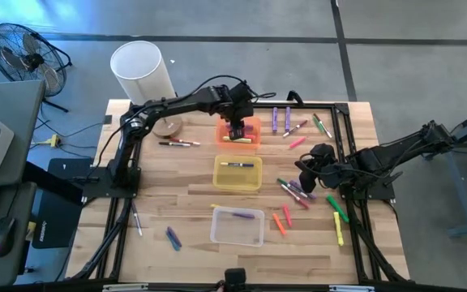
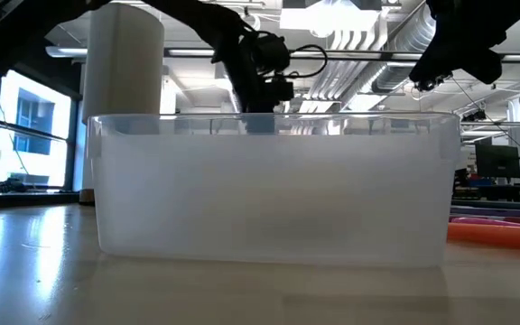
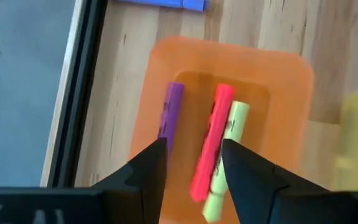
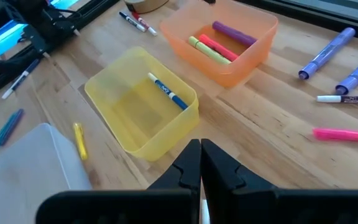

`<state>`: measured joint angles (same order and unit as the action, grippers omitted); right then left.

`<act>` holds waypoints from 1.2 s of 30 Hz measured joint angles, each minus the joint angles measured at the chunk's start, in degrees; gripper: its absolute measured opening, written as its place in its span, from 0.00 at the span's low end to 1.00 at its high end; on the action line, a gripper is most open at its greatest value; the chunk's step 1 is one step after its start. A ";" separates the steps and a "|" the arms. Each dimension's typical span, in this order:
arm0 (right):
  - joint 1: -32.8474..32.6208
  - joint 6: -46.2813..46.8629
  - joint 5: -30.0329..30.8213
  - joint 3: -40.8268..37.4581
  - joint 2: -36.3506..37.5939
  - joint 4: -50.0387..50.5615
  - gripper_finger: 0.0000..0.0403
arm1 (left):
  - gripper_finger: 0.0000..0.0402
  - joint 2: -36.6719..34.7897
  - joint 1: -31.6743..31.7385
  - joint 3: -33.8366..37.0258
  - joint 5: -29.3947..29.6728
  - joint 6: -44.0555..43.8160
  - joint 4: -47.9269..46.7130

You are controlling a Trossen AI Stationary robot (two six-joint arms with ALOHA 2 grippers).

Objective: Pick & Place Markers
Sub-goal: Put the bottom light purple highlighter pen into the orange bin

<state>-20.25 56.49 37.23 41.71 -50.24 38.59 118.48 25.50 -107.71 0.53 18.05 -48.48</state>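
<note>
Near the bench's far edge, the orange translucent plastic bin (image 1: 240,135) sits under the left gripper (image 3: 193,163), whose fingers stand spread and empty above it. Inside lie purple, pink and yellow markers (image 3: 211,152), side by side. Just nearer sits a yellow plastic bin (image 4: 143,111) holding a white-bodied blue-capped marker (image 4: 168,91). Loose markers (image 1: 298,191) scatter toward the right edge, below the right gripper (image 4: 201,163), fingers pressed together. From table height, a clear plastic bin (image 2: 273,190) hides everything behind it.
</note>
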 joint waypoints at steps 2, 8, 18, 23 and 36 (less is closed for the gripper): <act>0.00 -0.97 -0.11 0.00 0.00 0.00 0.00 | 0.38 -0.03 -0.05 -3.23 -0.22 -2.58 -4.21; 0.02 -3.98 -0.58 0.00 0.00 -0.02 0.00 | 0.28 -0.04 -2.52 -10.40 -1.03 -10.84 -12.37; 0.00 -7.79 -3.48 0.00 0.00 -0.04 0.00 | 0.03 -0.13 -14.77 -13.56 -3.34 -20.29 -17.95; 0.01 -10.02 -8.68 0.00 -0.41 0.84 0.00 | 0.01 -0.13 -23.80 -13.42 -4.20 -23.35 -16.34; -0.02 -6.17 -19.22 0.00 -9.66 6.43 0.00 | 0.00 -11.43 -34.93 11.63 1.60 -34.57 -1.07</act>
<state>-20.27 50.32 18.01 41.71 -59.90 45.02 107.04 -9.43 -96.08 2.13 -16.52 -49.55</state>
